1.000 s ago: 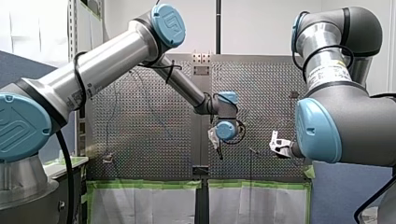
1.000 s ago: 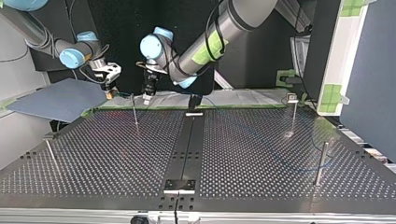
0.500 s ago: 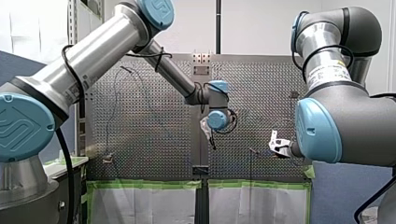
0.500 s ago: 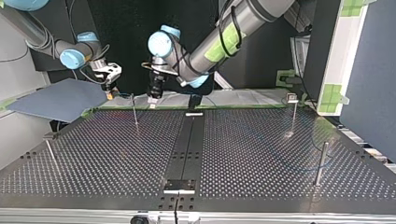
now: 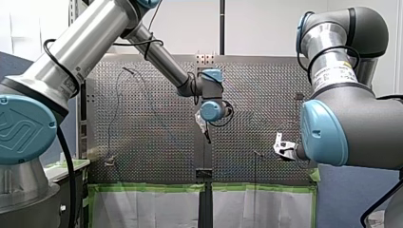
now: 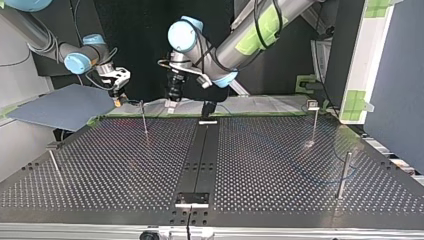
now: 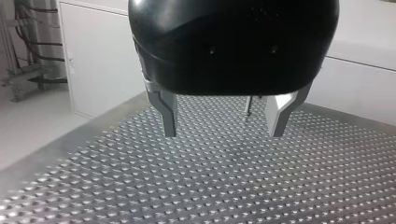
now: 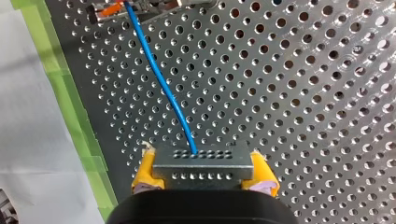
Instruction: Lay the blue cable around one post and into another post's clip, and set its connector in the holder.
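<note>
A grey connector block [image 8: 203, 161] sits clamped between the yellow pads of my right gripper [image 8: 204, 175], just above the perforated table. Its blue cable [image 8: 161, 79] runs ahead to a clip with an orange part [image 8: 109, 8]. In the top view my right gripper [image 6: 116, 94] hangs at the far left edge of the table, beside a thin post [image 6: 144, 117]. My left gripper [image 7: 224, 133] is open over the plate with nothing between its metal fingers [image 7: 169, 116]. It hovers near the far middle [image 6: 171, 101].
More posts stand at the top view's right [image 6: 313, 120] [image 6: 344, 175] and left [image 6: 54, 162]. A black strip [image 6: 200, 155] runs down the table's middle with a bracket at each end [image 6: 191, 199]. Green tape [image 8: 70, 98] lines the table's edge.
My left arm has swung its open gripper toward the top view's right, away from the post and up in the front view. My right gripper has stayed put with the connector.
</note>
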`<state>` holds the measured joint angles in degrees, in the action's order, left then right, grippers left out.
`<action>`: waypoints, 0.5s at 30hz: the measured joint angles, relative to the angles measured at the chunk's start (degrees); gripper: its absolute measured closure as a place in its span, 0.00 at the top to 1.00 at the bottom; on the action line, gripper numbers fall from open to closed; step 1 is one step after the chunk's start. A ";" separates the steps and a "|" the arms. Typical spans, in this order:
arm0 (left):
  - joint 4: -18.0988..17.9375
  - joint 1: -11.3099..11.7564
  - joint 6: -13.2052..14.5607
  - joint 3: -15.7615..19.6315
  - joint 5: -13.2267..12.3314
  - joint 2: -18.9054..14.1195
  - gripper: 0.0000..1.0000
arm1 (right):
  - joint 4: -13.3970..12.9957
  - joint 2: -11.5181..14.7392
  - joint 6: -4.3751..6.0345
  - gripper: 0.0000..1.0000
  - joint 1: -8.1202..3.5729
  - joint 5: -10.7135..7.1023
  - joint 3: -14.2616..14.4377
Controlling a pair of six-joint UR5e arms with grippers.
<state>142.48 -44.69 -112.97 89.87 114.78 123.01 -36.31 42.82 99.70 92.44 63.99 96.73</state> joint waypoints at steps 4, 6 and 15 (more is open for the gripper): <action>-1.42 0.56 -0.04 2.35 -0.03 -2.34 0.93 | 0.01 0.02 -0.01 0.00 0.09 0.00 0.00; -1.87 0.76 -0.03 3.28 -0.03 -3.28 0.93 | 0.02 0.02 -0.01 0.00 0.12 0.00 0.00; -1.55 1.22 0.25 8.33 -0.07 -8.32 0.93 | 0.08 0.01 -0.10 0.00 0.23 0.00 0.00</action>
<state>140.93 -43.47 -112.72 98.20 114.71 114.69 -36.23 42.83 99.60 92.67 63.99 96.73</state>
